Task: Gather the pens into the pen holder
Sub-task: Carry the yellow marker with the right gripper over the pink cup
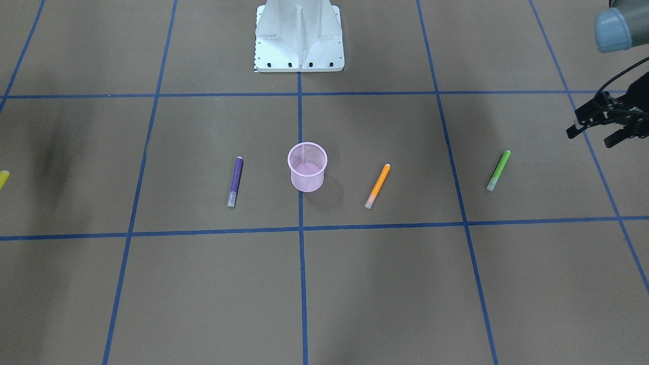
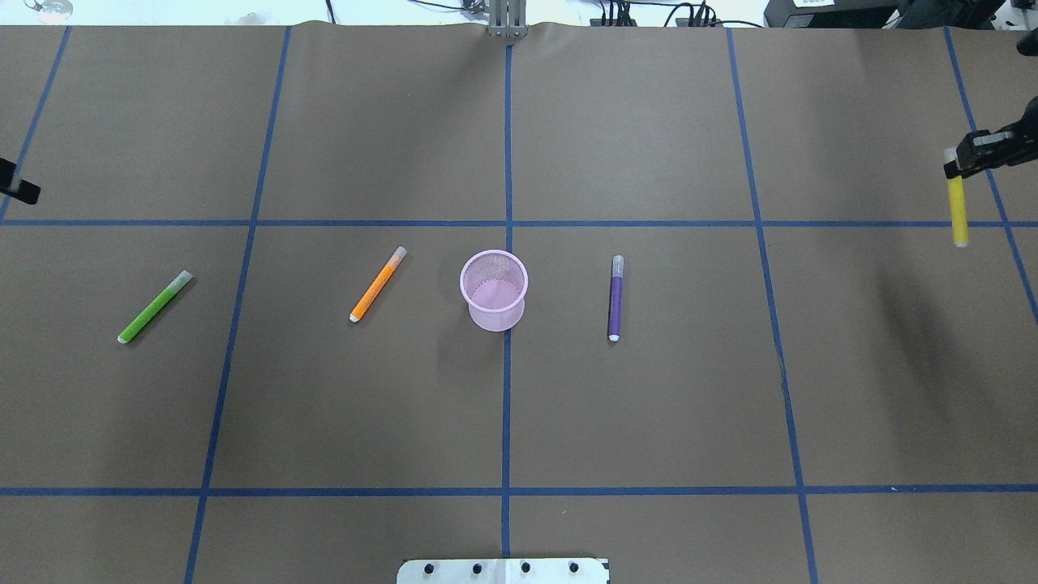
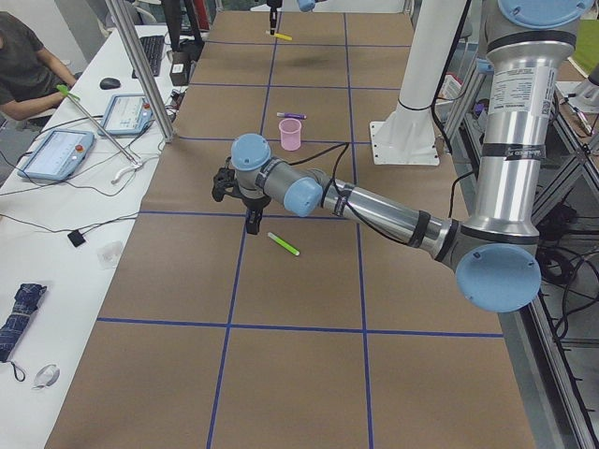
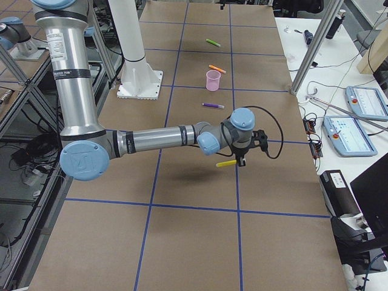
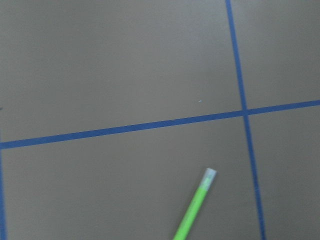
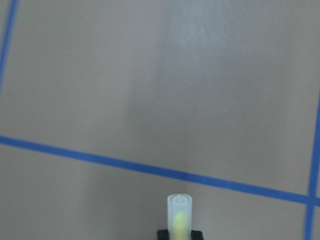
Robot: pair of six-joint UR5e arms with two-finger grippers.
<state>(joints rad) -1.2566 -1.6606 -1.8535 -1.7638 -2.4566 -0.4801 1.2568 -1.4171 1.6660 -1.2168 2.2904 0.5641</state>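
The pink mesh pen holder (image 2: 495,302) stands upright at the table's middle and looks empty. The purple pen (image 2: 615,298) lies to its right and the orange pen (image 2: 377,284) to its left. The green pen (image 2: 155,307) lies far left; it also shows in the left wrist view (image 5: 195,210). My right gripper (image 2: 963,166) is at the far right edge, shut on the yellow pen (image 2: 958,209), which it holds above the table; its pale cap end shows in the right wrist view (image 6: 179,210). My left gripper (image 1: 590,137) is open and empty, raised beyond the green pen (image 1: 499,170).
The robot's white base (image 1: 299,40) stands at the near middle edge. Blue tape lines form a grid on the brown table cover. Tablets, cables and an operator are on the side tables, off the work area.
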